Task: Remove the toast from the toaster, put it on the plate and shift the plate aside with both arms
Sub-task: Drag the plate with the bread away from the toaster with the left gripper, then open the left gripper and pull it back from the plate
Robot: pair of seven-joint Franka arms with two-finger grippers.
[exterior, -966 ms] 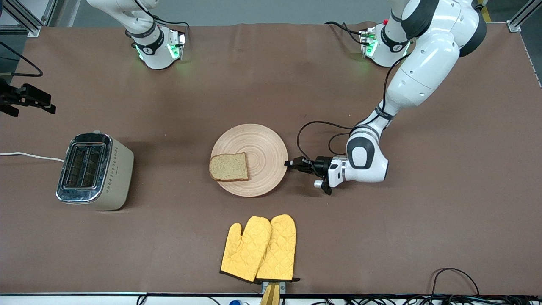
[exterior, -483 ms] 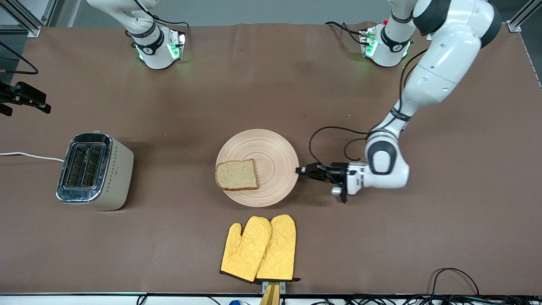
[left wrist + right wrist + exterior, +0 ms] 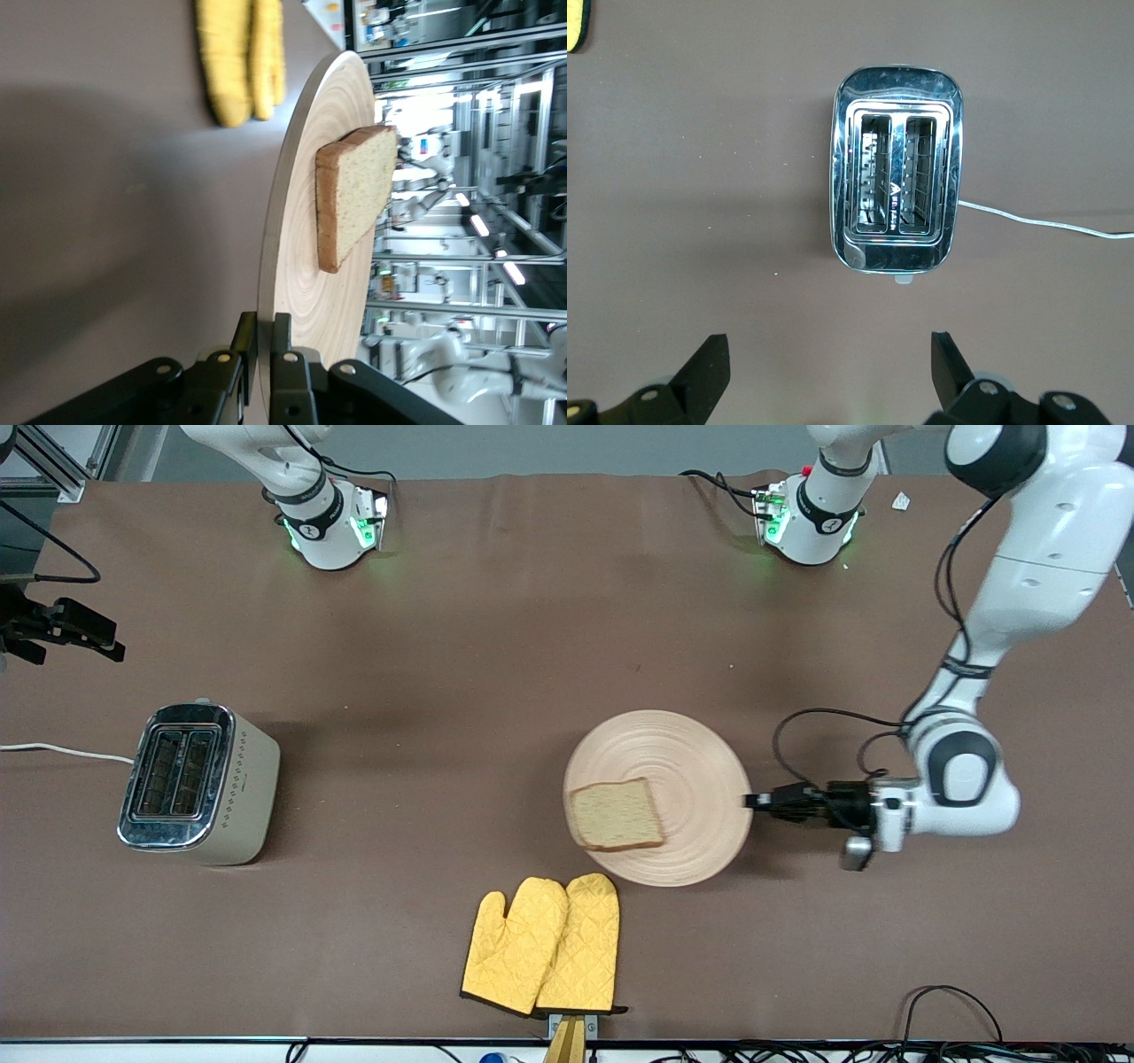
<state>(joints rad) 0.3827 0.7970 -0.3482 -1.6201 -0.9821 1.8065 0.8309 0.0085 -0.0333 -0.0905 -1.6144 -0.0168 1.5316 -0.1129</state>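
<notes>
The round pale wooden plate [image 3: 695, 766] is held up above the brown table, with the toast [image 3: 617, 815] on the part of it toward the right arm's end. My left gripper [image 3: 753, 800] is raised above the table at the plate's rim toward the left arm's end and is shut on that rim. In the left wrist view its gripper [image 3: 265, 332] has the jaws clamped on the edge of the plate [image 3: 297, 230], and the toast [image 3: 354, 190] lies farther along the plate. My right gripper [image 3: 828, 372] is open and empty, high over the toaster [image 3: 895, 177]; it also shows at the edge of the front view [image 3: 111, 646].
The silver and cream toaster [image 3: 199, 784] stands toward the right arm's end with its slots empty and its white cord [image 3: 62, 751] running off the table. A pair of yellow oven mitts [image 3: 542, 943] lies nearer the front camera than the plate, close to its rim.
My left gripper has pulled the plate with the toast toward the left arm's end of the table and slightly nearer the front camera. The right gripper has barely shifted.
</notes>
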